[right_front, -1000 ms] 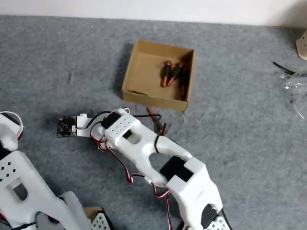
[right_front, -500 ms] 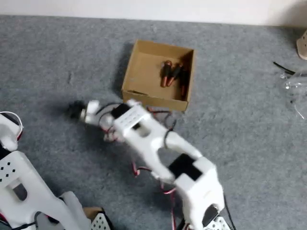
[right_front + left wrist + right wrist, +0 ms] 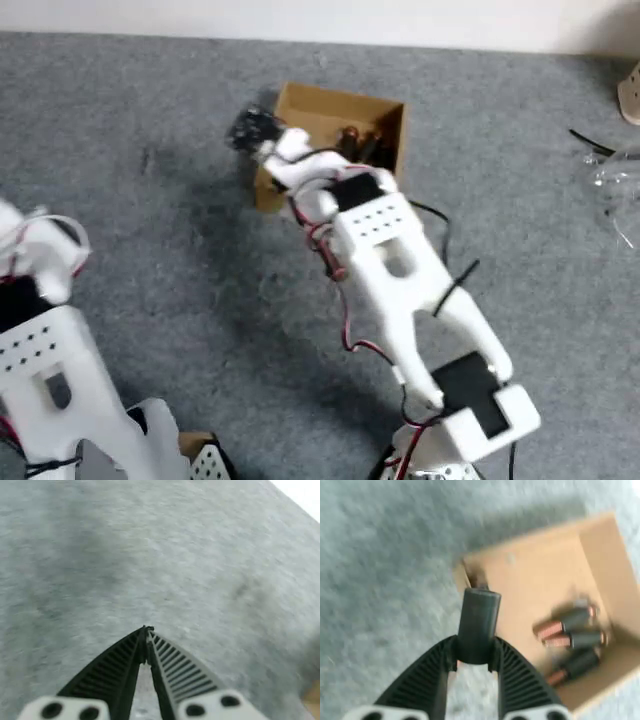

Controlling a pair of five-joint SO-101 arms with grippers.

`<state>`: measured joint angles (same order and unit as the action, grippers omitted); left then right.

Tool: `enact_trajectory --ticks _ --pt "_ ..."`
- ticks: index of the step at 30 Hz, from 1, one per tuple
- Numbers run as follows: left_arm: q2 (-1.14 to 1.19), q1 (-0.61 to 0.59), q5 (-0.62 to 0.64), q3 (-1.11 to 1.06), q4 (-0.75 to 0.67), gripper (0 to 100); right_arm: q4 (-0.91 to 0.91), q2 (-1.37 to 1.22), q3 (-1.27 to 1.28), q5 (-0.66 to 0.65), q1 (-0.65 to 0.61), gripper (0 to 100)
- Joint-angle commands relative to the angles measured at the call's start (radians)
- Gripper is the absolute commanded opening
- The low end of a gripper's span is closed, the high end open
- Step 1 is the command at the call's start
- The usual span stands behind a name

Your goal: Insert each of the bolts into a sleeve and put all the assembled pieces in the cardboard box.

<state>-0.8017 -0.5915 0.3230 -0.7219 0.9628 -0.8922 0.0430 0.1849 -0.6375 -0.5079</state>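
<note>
Right gripper (image 3: 474,655) clamped on sleeve (image 3: 477,622); it sticks out past the fingertips, over the cardboard box (image 3: 540,580) rim. Release here: likely clips the wall, rolls outside. Left gripper (image 3: 146,635) pinched together, empty.

We record a bench (image 3: 150,130) covered in grey, felt-like fabric. A white wall (image 3: 300,15) runs along its far edge. Clear plastic (image 3: 615,175) lies near one side.
</note>
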Motion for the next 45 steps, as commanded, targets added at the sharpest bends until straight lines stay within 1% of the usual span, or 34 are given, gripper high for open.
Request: enact_trajectory --ticks 1,4,8,13,17,19,22,26,28,30,33,37,42,45 --pt "-0.005 0.188 -0.003 0.038 0.031 1 -0.002 0.143 0.050 0.009 0.093 0.5" --pt "-0.004 0.355 -0.003 0.036 0.037 1 -0.004 0.239 0.130 0.009 0.163 0.5" --pt "-0.005 0.533 -0.003 0.022 0.029 1 -0.004 0.389 0.265 0.009 0.254 0.5" --pt "-0.010 0.680 -0.003 -0.116 0.029 1 -0.002 0.549 0.430 0.009 0.351 0.5" --pt "-0.004 0.780 0.017 -0.185 0.029 1 0.001 0.634 0.552 0.009 0.400 0.5" --pt "-0.001 0.816 0.109 -0.194 0.012 1 0.002 0.664 0.607 0.009 0.414 0.5" --pt "-0.001 0.858 0.230 -0.191 -0.066 1 0.002 0.691 0.674 0.011 0.420 0.5" --pt "0.028 0.955 0.296 -0.191 -0.167 1 0.002 0.702 0.728 0.011 0.418 0.5" --pt "0.102 0.981 0.334 -0.183 -0.229 1 0.004 0.702 0.745 0.014 0.418 0.5" --pt "0.217 0.995 0.374 -0.148 -0.276 1 0.004 0.702 0.756 0.044 0.418 0.5" --pt "0.400 1.041 0.442 -0.042 -0.273 1 0.004 0.704 0.754 0.064 0.418 0.5" --pt "0.588 1.076 0.485 0.107 -0.201 1 0.004 0.704 0.757 0.066 0.418 0.5" --pt "0.694 1.082 0.491 0.271 -0.097 1 0.004 0.704 0.759 0.068 0.418 0.5" --pt "0.730 1.082 0.491 0.334 -0.058 1 0.007 0.704 0.759 0.068 0.418 0.5"
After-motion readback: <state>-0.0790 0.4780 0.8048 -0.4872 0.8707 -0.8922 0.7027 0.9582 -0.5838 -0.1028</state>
